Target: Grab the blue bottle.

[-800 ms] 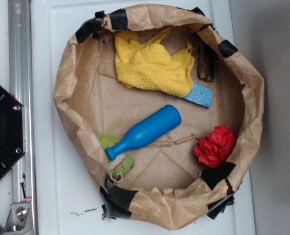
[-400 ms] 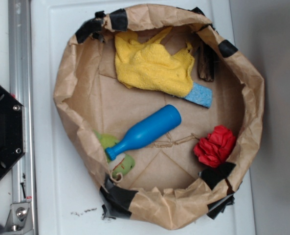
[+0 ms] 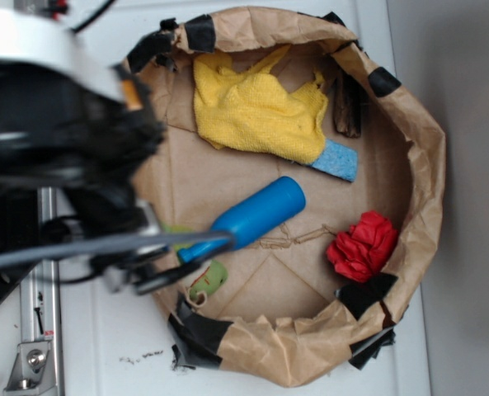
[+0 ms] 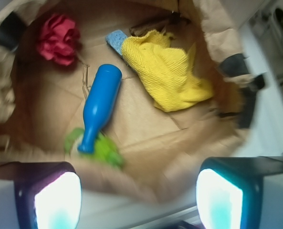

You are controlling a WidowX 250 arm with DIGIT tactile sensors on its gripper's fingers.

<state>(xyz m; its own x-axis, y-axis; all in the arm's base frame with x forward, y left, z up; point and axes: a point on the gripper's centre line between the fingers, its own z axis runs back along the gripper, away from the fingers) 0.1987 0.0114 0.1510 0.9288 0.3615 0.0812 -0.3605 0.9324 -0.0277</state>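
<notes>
The blue bottle (image 3: 256,214) (image 4: 100,105) lies on its side on the floor of a rolled-down brown paper bag (image 3: 425,165). Its narrow neck points toward the bag's left rim and rests on a green object (image 3: 209,280) (image 4: 105,150). My arm (image 3: 63,140) hangs blurred over the bag's left edge and a grey cable crosses the bottle's neck in the exterior view. In the wrist view my gripper (image 4: 139,191) is open, its two pads (image 4: 55,200) wide apart with nothing between them. It sits short of the bag's rim, with the bottle farther ahead.
Inside the bag lie a yellow cloth (image 3: 256,107) (image 4: 172,71), a light-blue sponge (image 3: 336,159) (image 4: 116,40), a red crumpled object (image 3: 364,245) (image 4: 57,38) and a dark brown piece (image 3: 348,106). Black tape patches the raised rim.
My arm has swung into the exterior view from the left and now covers the bag's left rim. The bottle and other objects have not moved.
</notes>
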